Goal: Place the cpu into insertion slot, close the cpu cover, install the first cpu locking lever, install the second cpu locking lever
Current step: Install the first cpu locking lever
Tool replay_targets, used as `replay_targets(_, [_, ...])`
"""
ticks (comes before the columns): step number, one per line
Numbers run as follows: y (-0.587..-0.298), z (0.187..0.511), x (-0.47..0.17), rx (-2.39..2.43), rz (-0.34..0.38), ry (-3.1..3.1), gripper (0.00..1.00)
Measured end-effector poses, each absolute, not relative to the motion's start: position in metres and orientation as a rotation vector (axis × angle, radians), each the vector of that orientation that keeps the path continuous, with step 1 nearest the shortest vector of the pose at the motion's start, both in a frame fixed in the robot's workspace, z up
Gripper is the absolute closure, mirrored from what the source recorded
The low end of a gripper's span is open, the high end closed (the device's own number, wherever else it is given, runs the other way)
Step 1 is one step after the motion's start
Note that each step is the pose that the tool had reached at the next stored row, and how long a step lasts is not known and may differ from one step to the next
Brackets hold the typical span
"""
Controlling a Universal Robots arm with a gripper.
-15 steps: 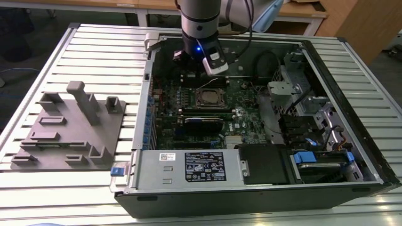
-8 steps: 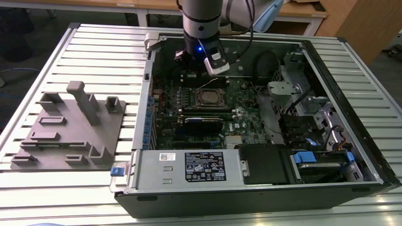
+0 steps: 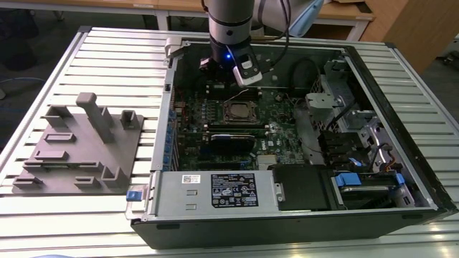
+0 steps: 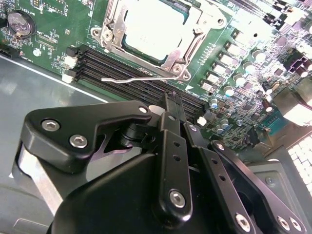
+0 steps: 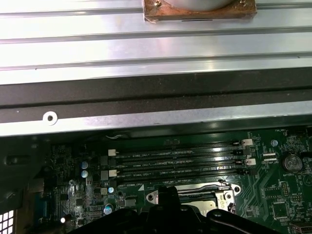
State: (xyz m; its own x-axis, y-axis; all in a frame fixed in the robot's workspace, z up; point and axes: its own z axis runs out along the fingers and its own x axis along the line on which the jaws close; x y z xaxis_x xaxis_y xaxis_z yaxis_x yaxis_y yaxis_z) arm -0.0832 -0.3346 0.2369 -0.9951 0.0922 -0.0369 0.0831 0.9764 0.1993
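Second wrist view: chip (image 4: 151,29) in socket (image 4: 99,33), cover (image 4: 178,58) down, one lever (image 4: 141,77) sticking out.
Exterior view: arm upright inside open case (image 3: 287,217) on worktop (image 3: 107,54).
Hand (image 4: 170,99): fingers pressed together, near socket.

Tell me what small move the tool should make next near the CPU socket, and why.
Probably lower the tool onto the locking lever and press it toward its catch. In the second wrist view the cpu sits under the closed cpu cover, while the lever's hooked end looks free, just beyond the tool tip.
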Motion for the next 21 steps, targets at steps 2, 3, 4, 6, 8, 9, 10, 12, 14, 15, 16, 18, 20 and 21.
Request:
replay_targets(2, [-0.334, 0.236, -0.083, 0.136, 0.306, 3.078, 0.89])
replay_targets(3, [-0.334, 0.236, -0.083, 0.136, 0.306, 3.078, 0.89])
replay_targets(4, [-0.334, 0.235, -0.082, 0.137, 0.306, 3.078, 0.89])
replay_targets(6, [-0.334, 0.235, -0.08, 0.137, 0.306, 3.078, 0.89])
replay_targets(8, [-0.333, 0.234, -0.078, 0.137, 0.305, 3.078, 0.89])
replay_targets(9, [-0.333, 0.234, -0.077, 0.137, 0.305, 3.078, 0.89])
replay_targets(10, [-0.333, 0.233, -0.076, 0.136, 0.305, 3.078, 0.89])
replay_targets(12, [-0.333, 0.232, -0.074, 0.137, 0.303, 3.078, 0.89])
replay_targets(14, [-0.333, 0.231, -0.072, 0.137, 0.302, 3.078, 0.89])
replay_targets(15, [-0.333, 0.231, -0.071, 0.137, 0.302, 3.078, 0.89])
replay_targets(16, [-0.333, 0.23, -0.07, 0.137, 0.302, 3.078, 0.89])
replay_targets(18, [-0.333, 0.229, -0.067, 0.136, 0.302, 3.078, 0.89])
replay_targets(20, [-0.333, 0.228, -0.065, 0.136, 0.302, 3.078, 0.89])
replay_targets(21, [-0.333, 0.228, -0.064, 0.136, 0.302, 3.078, 0.89])
